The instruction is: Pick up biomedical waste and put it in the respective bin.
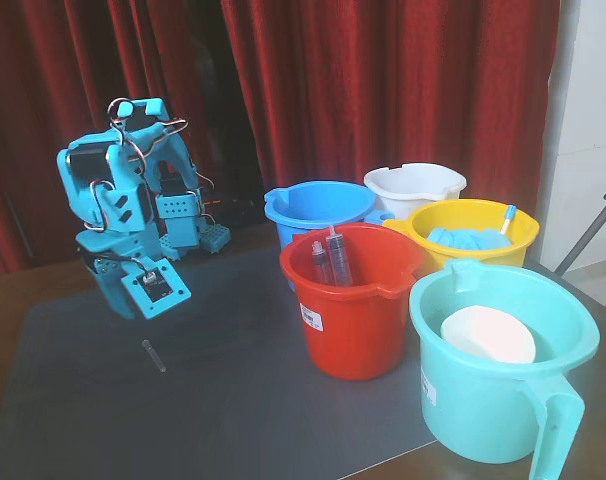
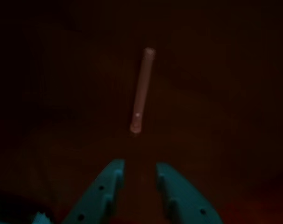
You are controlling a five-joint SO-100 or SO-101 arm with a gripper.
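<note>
In the fixed view, the turquoise bucket [image 1: 503, 375] stands at the table's [image 1: 43, 400] near right corner, the red bucket [image 1: 351, 300] behind it. The small clear tube [image 1: 154, 355] lies flat on the grey mat [image 1: 213, 400], left of centre, just below the gripper [image 1: 143, 310]. In the dim wrist view the tube [image 2: 142, 88] seems untouched beyond the parted jaws. The blue bin [image 1: 318, 205] stands behind the red bucket.

1. A red bucket [image 1: 355, 300] with two syringes [image 1: 331, 258] sits far right of the pincer in the fixed view.
2. Blue [image 1: 503, 370], yellow [image 1: 473, 232] and white [image 1: 415, 188] buckets stand farther off.
</note>
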